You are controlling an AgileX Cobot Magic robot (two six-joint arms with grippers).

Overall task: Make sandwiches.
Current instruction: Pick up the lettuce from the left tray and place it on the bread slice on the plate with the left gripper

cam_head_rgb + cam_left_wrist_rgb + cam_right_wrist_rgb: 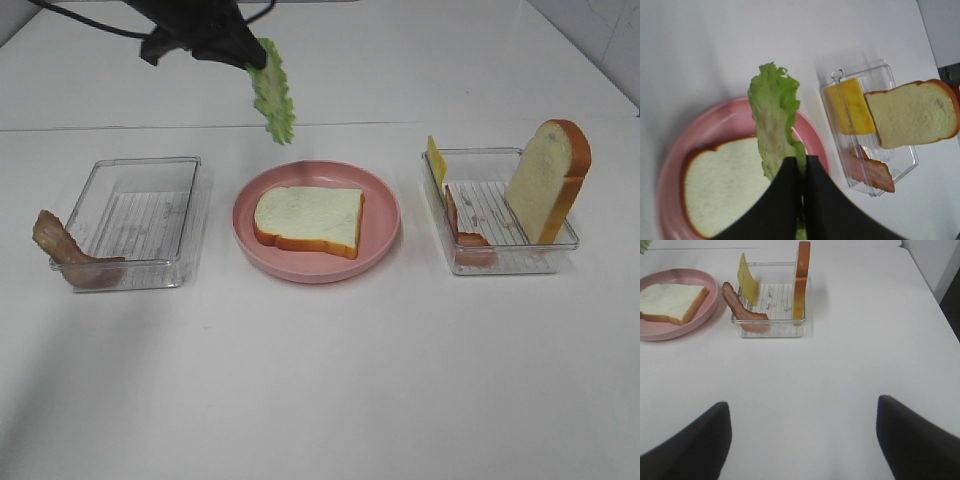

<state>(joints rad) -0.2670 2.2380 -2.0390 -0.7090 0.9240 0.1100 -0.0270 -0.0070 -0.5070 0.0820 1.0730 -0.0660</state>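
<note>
A white bread slice (308,221) with orange-brown crust lies flat on the round pink plate (385,215). High above the plate's far edge, my left gripper (250,62) is shut on a green lettuce leaf (273,95) that hangs down; the left wrist view shows the lettuce leaf (774,125) pinched between the black fingers (785,195). A second bread slice (547,180) stands upright in the right clear tray (500,262), with a yellow cheese slice (436,160) and a bacon strip (462,222). My right gripper (802,440) hovers open over bare table, holding nothing.
A left clear tray (140,222) holds another bacon strip (62,248) draped over its front left corner. White table surface surrounds the plate and trays.
</note>
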